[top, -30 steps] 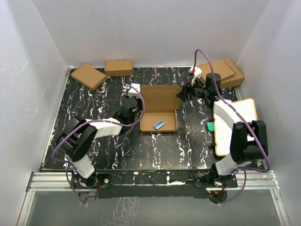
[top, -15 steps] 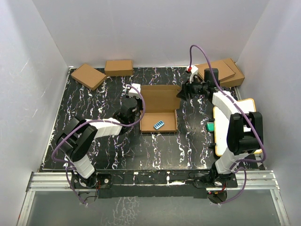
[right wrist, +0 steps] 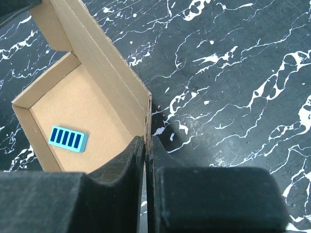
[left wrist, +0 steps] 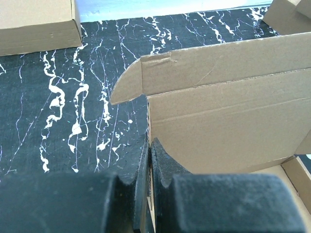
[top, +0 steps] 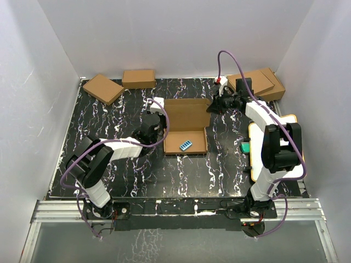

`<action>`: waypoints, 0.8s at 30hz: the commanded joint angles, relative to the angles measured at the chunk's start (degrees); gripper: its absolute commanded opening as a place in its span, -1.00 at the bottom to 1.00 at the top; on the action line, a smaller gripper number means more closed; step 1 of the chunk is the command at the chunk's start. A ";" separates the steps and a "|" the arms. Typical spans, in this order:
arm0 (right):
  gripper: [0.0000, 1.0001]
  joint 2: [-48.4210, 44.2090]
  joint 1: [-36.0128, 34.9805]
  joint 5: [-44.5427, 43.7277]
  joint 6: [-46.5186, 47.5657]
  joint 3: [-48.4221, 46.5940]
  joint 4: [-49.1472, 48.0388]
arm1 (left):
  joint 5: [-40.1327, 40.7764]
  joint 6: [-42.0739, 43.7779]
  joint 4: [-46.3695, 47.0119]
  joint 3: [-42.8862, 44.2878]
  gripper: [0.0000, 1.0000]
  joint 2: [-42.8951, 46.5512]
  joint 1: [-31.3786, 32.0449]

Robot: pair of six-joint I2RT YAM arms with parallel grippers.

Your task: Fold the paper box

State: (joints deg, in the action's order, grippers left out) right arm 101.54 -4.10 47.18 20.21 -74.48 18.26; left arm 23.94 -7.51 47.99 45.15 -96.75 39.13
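— Where's the box?

— Just past the middle of the table, toward 12 o'clock. Its tray is open upward and the lid panel rises along the tray's 12 o'clock edge. A blue piece with dark stripes lies flat inside the tray, toward 7 o'clock.

— And the left gripper?

— It's at the box's 9 o'clock side. Its wrist view shows both fingers clenched on a thin cardboard edge, with the lid's rounded ear just beyond them.

— The right gripper?

— At the box's 2 o'clock corner. It's clamped as well: its own camera shows the fingers pressed together on the right edge of the raised lid panel, with the tray and the blue piece in front of that panel.

— Anything else on the table?

— Two small boxes at 10 and 11 o'clock, well apart from the open one, and stacked boxes at 1 o'clock, just behind the right arm's wrist.
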 commanded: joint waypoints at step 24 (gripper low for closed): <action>-0.85 -7.47 2.78 5.51 5.34 6.36 -7.52 | -61.65 -10.10 -49.10 16.43 0.59 13.36 -22.30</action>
State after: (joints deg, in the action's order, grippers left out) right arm 96.12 -1.48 50.33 24.14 -67.79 14.76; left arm -18.20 -18.65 10.11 53.34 -77.76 18.85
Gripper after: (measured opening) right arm 0.091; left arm 0.815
